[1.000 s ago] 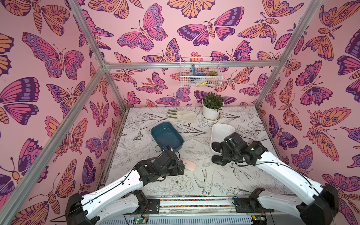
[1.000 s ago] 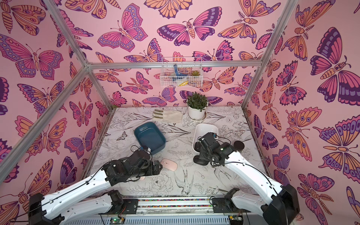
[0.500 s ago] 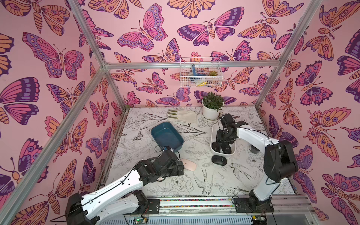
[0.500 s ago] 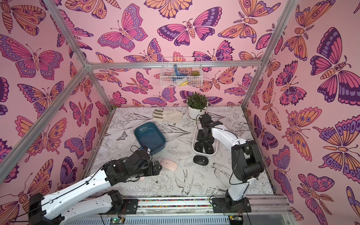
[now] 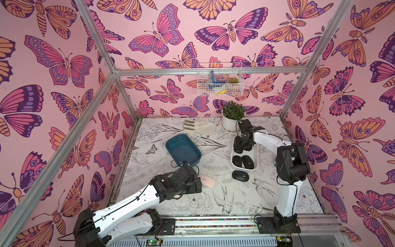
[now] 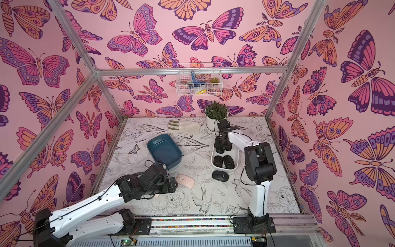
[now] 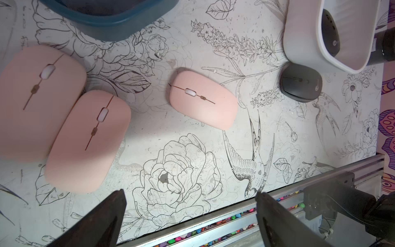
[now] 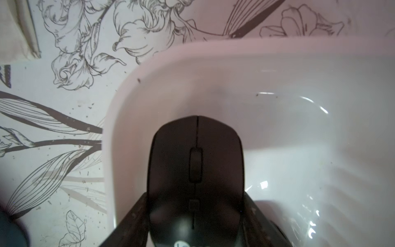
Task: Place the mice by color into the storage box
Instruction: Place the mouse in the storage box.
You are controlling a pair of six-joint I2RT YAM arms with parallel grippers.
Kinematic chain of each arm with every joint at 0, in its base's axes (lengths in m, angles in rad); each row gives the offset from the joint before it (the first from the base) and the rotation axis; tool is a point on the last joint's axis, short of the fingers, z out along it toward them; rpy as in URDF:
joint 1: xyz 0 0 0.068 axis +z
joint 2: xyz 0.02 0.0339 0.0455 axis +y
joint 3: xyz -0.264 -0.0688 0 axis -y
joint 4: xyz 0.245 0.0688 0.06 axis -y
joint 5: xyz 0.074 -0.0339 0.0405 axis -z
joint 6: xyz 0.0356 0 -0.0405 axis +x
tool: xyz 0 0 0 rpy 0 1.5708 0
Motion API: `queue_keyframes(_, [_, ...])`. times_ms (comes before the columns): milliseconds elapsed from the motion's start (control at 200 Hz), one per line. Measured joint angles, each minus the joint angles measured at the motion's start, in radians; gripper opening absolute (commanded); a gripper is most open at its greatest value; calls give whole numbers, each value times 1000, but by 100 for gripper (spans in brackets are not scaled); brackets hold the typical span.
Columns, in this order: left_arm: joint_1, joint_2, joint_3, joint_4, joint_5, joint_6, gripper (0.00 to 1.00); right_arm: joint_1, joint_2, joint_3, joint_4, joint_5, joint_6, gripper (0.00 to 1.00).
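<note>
**Black mouse gripped over the white box; three pink ones lying loose by the idle left arm**

The right gripper (image 8: 195,213) is clamping a black mouse (image 8: 195,166) by its flanks, fingers (image 8: 136,216) pressing each side, and is holding it inside the far end of the white storage box (image 5: 255,159). Box wall is curving close around the mouse's nose. Behind the gripper, toward its arm's base, two more black mice (image 5: 242,161) are lying side by side in the same box. A fourth black mouse (image 5: 240,175) is sitting on the table just outside the box's near end (touching the wall or not, cannot tell).

The left gripper (image 7: 190,213) is hanging released, jaws spread wide, holding nothing. Ahead of it a pink mouse (image 7: 203,99) is lying alone on the table (image 7: 181,149); two more pink mice (image 7: 87,139) are lying pressed together off to one side. Beyond them the blue box (image 5: 182,149) is standing empty.

Beyond the right gripper: potted plant (image 5: 233,116), gloves (image 5: 199,127), and a wire basket (image 5: 219,82) on the back wall.
</note>
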Motion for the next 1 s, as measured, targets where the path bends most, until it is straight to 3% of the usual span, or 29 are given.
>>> queue_keyframes(310, [0, 5, 2, 0, 0, 0, 99, -1, 18, -29, 34, -57, -17, 71])
queue_keyframes(355, [0, 5, 2, 0, 0, 0, 99, -1, -2, -60, 47, -67, -19, 79])
queue_keyframes(541, [0, 6, 8, 0, 0, 0, 99, -1, -194, -190, 64, -111, -19, 82])
queue_keyframes(626, [0, 6, 12, 0, 0, 0, 99, 1, -319, -255, 79, -125, -21, 69])
queue_keyframes(721, [0, 5, 13, 1, 0, 0, 99, 3, -499, -394, 108, -132, -5, 30])
queue_keyframes(771, [0, 5, 13, 1, 0, 0, 99, 5, -599, -482, 109, -129, 7, 17])
queue_keyframes(996, [-1, 5, 13, 6, 1, 0, 99, 5, -925, -869, 125, -103, 126, 4])
